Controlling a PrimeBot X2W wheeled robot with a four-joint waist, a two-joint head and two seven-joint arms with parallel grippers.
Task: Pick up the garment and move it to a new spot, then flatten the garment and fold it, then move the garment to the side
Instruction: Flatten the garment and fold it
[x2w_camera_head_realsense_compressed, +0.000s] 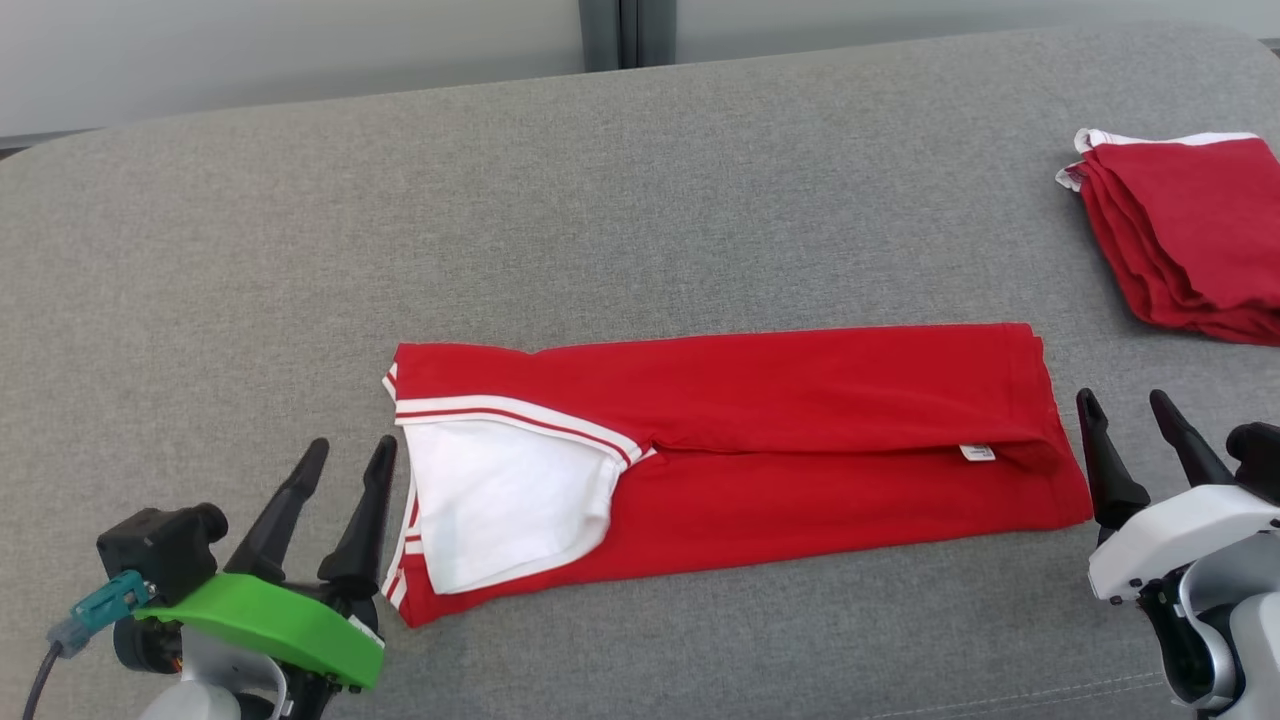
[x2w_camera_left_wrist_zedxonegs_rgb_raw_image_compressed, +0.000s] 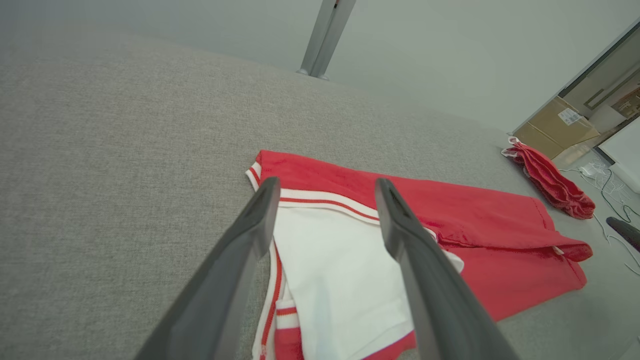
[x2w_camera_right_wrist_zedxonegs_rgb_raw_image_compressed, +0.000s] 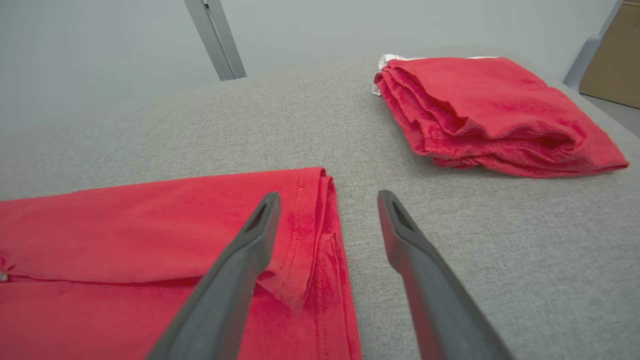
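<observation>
soft matt red cloth garment (x2w_camera_head_realsense_compressed: 800, 440) — coarse grey woven couch (x2w_camera_head_realsense_compressed: 600, 200)

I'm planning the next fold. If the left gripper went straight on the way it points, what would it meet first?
Likely the red garment, at its white end, seen between the left gripper's open fingers in the wrist view; depth is unclear.

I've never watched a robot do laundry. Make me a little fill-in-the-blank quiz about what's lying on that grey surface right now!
1. The long garment between the grippers is mostly ____, with a white part at one end.
2. That white part lies at the end nearer the ____ gripper.
3. The left gripper and the right gripper both stand ____, holding nothing.
4. The folded pile sits on the grey surface, far off to the robot's ____.

Missing words: red; left; open; right
</observation>
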